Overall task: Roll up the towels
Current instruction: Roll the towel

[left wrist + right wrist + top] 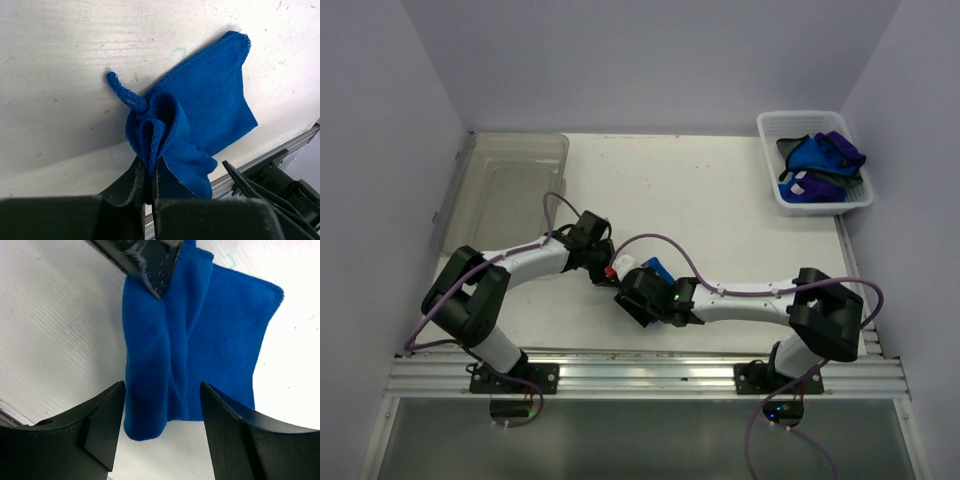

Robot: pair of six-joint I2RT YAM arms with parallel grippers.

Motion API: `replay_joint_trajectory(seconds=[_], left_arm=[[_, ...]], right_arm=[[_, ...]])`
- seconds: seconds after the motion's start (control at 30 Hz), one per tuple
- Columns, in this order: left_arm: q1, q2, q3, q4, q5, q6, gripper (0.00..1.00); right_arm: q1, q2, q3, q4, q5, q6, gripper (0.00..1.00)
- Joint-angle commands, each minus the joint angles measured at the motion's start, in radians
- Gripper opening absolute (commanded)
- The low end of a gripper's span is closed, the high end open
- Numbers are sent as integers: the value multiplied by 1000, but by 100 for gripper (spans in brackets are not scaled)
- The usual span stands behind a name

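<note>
Top cam: white basket at far right corner, blue and purple towels piled inside; clear bin far left. Both arms bent inward, meeting at middle of table over blue towel. Pale walls around.

Left wrist: left claw clenched on bunched towel edge, rest lying flat on scuffed white table.

Right wrist: right claw released, fingers spread wide either side of towel.

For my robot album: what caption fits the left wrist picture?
Left gripper pinching a bunched edge of the blue towel on the white table.
</note>
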Motion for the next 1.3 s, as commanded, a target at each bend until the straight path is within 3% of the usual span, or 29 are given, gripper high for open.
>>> replay_joint_trajectory(seconds=[0.0, 0.17, 0.27, 0.43, 0.5, 0.53, 0.57, 0.63, 0.67, 0.73, 0.93, 1.27], left_arm=[[-1, 6, 30, -12, -14, 5, 0], [-1, 8, 19, -4, -17, -3, 0], [-1, 4, 17, -1, -15, -6, 0], [-1, -17, 19, -4, -15, 0, 0], [3, -31, 17, -6, -15, 8, 11], [6, -49, 17, -6, -15, 11, 19], [9, -60, 17, -6, -18, 13, 38], [13, -93, 16, -6, -22, 14, 54], [18, -104, 16, -6, -23, 16, 66], [24, -132, 16, -10, -25, 19, 75], [32, -181, -29, -3, -34, 14, 79], [29, -131, -119, 192, 51, -10, 80]], right_arm=[[32, 21, 48, 46, 74, -20, 65], [54, 85, 53, 81, 94, -9, 56], [58, 119, 61, 97, 91, 1, 43], [57, 113, 56, 112, 67, 30, 12], [48, 87, 42, 123, 39, 41, 0], [41, 75, 35, 133, 10, 44, 0], [23, 63, 22, 147, -43, 52, 0], [-3, 21, -13, 187, -114, 75, 0], [-37, 6, -24, 202, -146, 84, 0], [-80, -26, -63, 250, -274, 115, 0], [-204, -36, -105, 293, -516, 158, 0], [-377, 1, -197, 479, -824, 305, 0]])
